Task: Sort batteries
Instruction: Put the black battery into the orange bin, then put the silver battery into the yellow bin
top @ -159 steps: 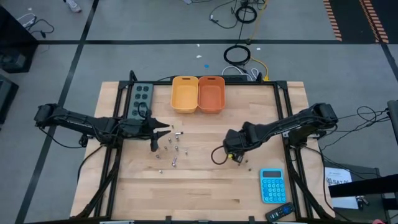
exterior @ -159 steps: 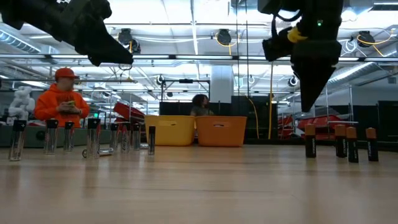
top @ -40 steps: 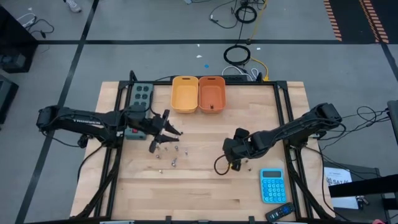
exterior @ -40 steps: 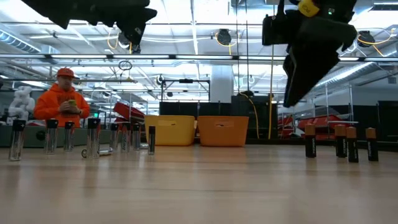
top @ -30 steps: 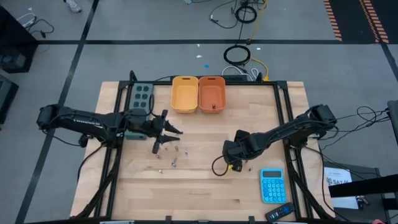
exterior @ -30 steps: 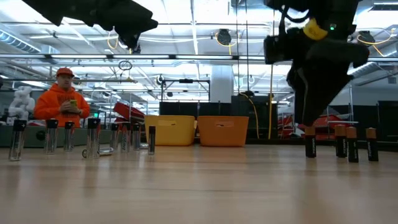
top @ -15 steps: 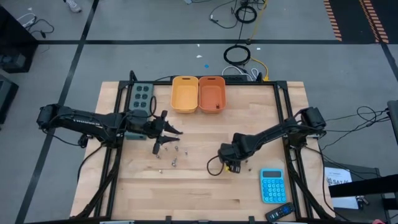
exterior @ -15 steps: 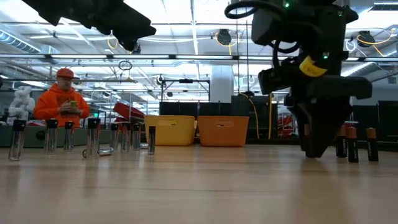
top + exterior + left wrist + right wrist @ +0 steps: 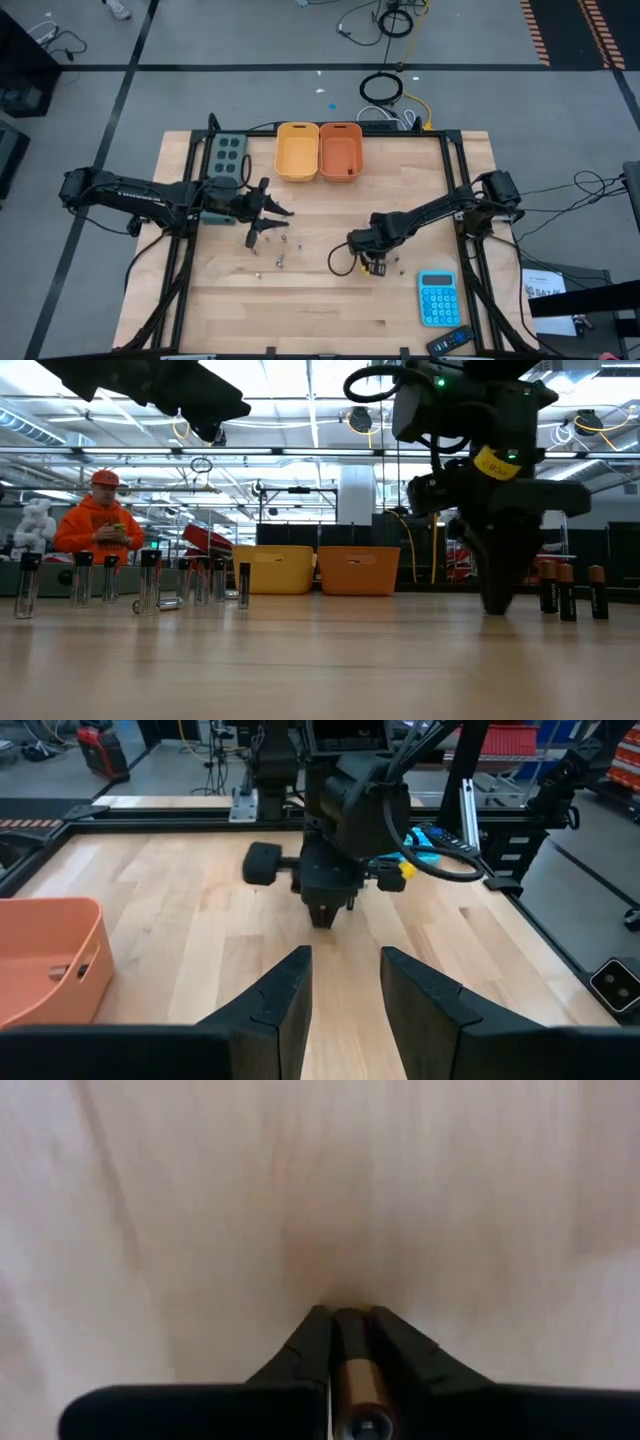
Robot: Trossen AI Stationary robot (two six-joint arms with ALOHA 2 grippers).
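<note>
One battery is now clamped upright in your right gripper, which has dropped to the table; lift next. Left gripper hovers open above the silver batteries.

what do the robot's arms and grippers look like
Both arms are matte black and jointed. The left gripper ends in two flat, wedge-shaped black fingers. The right gripper tapers to a point, with a yellow tag and a looping black cable at its wrist.

I see 2 bins side by side at the counter's far edge, batteries scattered left of centre, the calculator near-right.
</note>
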